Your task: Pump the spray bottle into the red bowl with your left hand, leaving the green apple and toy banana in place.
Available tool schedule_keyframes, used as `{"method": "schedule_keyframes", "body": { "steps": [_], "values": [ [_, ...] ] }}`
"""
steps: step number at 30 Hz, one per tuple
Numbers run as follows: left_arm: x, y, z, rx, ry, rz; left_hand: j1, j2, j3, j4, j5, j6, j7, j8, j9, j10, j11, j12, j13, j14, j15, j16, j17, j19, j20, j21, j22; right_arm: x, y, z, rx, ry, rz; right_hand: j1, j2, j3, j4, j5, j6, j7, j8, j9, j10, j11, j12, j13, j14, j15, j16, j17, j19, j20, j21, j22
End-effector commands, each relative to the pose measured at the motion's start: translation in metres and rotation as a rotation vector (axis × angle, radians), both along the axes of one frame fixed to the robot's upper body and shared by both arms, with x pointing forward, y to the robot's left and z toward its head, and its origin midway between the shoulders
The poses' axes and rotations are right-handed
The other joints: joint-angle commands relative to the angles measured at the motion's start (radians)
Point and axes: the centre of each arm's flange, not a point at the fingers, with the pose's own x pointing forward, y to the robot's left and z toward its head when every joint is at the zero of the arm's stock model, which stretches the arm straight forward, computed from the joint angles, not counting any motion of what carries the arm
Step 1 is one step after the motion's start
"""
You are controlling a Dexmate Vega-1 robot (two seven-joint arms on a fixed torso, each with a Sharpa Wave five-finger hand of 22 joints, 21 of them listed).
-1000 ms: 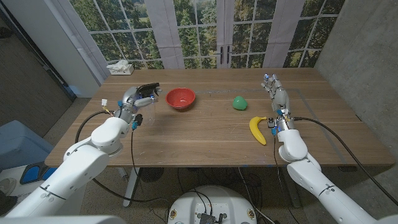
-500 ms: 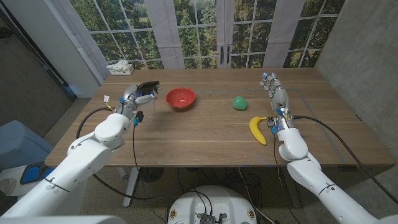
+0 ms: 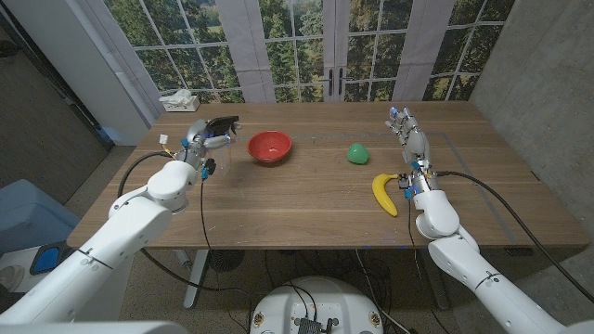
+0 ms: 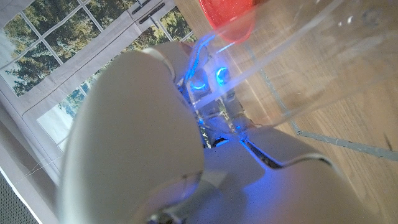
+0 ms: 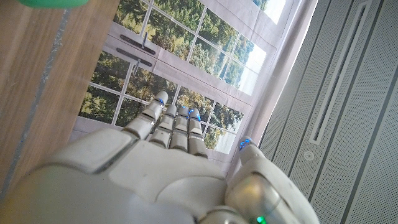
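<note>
We saw left hand (image 3: 200, 145) clamped round spray bottle (image 3: 215, 139), nozzle just beside red bowl (image 3: 270, 146). Risk: nozzle short of rim, spray hitting table (image 3: 306, 199). Right hand (image 3: 411, 141) idle, fingers straight, holding nothing, w/ green apple (image 3: 357, 153) & toy banana (image 3: 383, 193) nearby.

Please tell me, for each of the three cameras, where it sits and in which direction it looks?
Head view: from the robot's head, down over the wooden table; both arms show, the left hand holding the clear spray bottle.
Left wrist view: on the left arm, looking along the left hand toward the clear bottle.
Right wrist view: on the right arm, along the right hand toward the windows.
Shared: the round red bowl appears in the head and left wrist views.
</note>
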Motion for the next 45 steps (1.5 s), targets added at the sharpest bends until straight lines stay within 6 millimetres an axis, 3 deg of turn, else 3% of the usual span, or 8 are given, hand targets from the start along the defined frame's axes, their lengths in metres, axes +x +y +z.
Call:
{"method": "schedule_keyframes", "body": {
  "steps": [1,25,45],
  "values": [
    [0.020,-0.002,0.014,0.027,0.001,0.002,0.229,0.215,0.098,-0.026,0.007,0.003,0.006,-0.002,0.004,0.007,0.001,0.001,-0.011,0.007,-0.098,0.007,0.002,0.009,0.003,0.008,0.003,0.000,-0.001,0.001,-0.003,0.000,-0.002,0.002,0.016,0.000,-0.006,0.004,0.012,0.000,0.003,0.002,0.006,0.002,0.000,0.001,0.011,-0.002,-0.003,0.000,0.006,-0.008,-0.004,0.004],
    [0.050,-0.014,0.043,0.105,0.056,0.026,0.227,0.213,0.099,-0.026,0.007,0.006,0.008,-0.005,0.007,0.002,-0.004,0.017,-0.013,0.010,-0.104,0.016,-0.007,0.014,-0.005,0.008,-0.008,0.006,-0.011,-0.001,0.017,0.010,0.003,0.001,0.016,0.000,-0.006,0.004,0.012,0.001,0.003,0.002,0.008,0.002,0.001,0.000,0.013,-0.002,-0.002,0.000,0.011,-0.007,-0.015,0.005],
    [0.058,-0.033,0.072,0.254,0.321,0.134,0.228,0.203,0.107,-0.027,0.008,0.010,0.015,-0.005,0.013,0.010,0.004,0.026,-0.027,0.020,-0.102,0.019,-0.019,0.032,-0.007,0.010,-0.015,0.010,-0.021,-0.003,0.035,0.012,-0.005,0.001,0.016,0.000,-0.008,0.004,0.012,0.000,0.002,0.002,0.007,0.002,0.000,0.000,0.011,-0.001,-0.004,-0.001,0.015,-0.007,-0.025,0.005]
  ]
}}
